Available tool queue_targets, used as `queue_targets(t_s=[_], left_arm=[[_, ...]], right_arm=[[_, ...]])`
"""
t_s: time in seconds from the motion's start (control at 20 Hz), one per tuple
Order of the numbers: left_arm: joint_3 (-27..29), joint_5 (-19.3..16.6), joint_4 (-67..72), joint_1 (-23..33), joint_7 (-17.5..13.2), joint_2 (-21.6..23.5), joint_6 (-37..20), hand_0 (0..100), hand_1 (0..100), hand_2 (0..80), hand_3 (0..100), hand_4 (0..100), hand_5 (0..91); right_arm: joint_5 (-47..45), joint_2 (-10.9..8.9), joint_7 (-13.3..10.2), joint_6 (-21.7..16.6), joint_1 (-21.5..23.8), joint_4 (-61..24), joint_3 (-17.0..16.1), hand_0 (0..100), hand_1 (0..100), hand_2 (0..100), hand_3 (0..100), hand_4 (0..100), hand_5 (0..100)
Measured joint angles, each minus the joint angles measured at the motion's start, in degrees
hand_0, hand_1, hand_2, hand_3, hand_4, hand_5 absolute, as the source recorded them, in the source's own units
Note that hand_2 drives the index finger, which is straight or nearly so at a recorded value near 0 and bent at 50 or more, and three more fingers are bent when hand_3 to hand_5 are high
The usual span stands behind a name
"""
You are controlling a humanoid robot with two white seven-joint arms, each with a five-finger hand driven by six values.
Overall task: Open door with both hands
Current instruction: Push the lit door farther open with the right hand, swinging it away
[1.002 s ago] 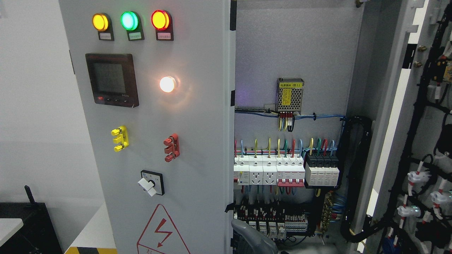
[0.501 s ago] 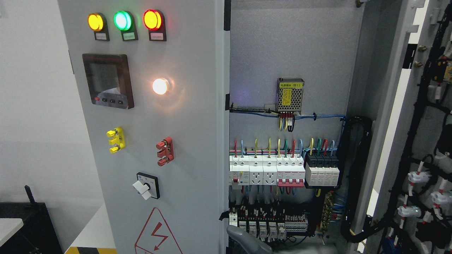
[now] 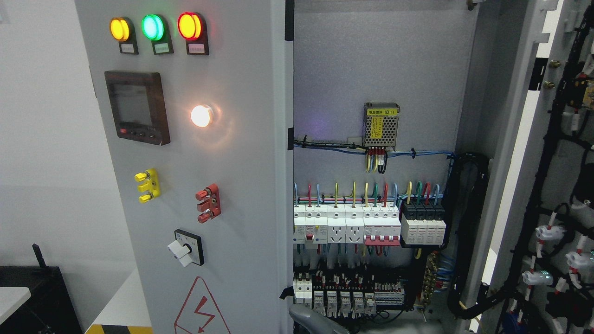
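At the far left a black box [image 3: 32, 297] sits low against the pale wall, clear of the work. Next comes the left door [image 3: 209, 185] of the electrical cabinet, swung partly outward so its grey face angles toward the camera; it carries three indicator lamps [image 3: 153, 28] in amber, green and red along the top, a dark meter display [image 3: 137, 106], a glowing white lamp [image 3: 201, 116], yellow terminals [image 3: 147, 185], red terminals [image 3: 207, 209], a rotary switch [image 3: 185, 248] and a red lightning warning triangle [image 3: 199, 308]. Its free edge stands just left of the opening, which suggests this leaf is the one being worked outward. At the bottom edge, just right of that free edge, a grey rounded robot part [image 3: 313, 322] pokes into view, probably there to push the leaf from behind; I cannot tell which arm it belongs to, and the fingers are hidden, so their state cannot be told. Inside the cabinet, a row of white breakers [image 3: 345, 227] sits below a small power supply [image 3: 381, 124]. At the far right the right door [image 3: 561, 185] already hangs wide open, its inner side laced with black cable looms.
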Motion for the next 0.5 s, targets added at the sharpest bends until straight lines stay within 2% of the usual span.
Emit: queue_targets(t_s=[0.5], left_arm=[[0.0,0.0,0.0,0.0,0.0,0.0,0.0,0,0,0.0,0,0,0.0]], right_arm=[[-1.6,-0.01,1.1,0.0,0.0,-0.9,1.3,38,0,0,0,0,0]])
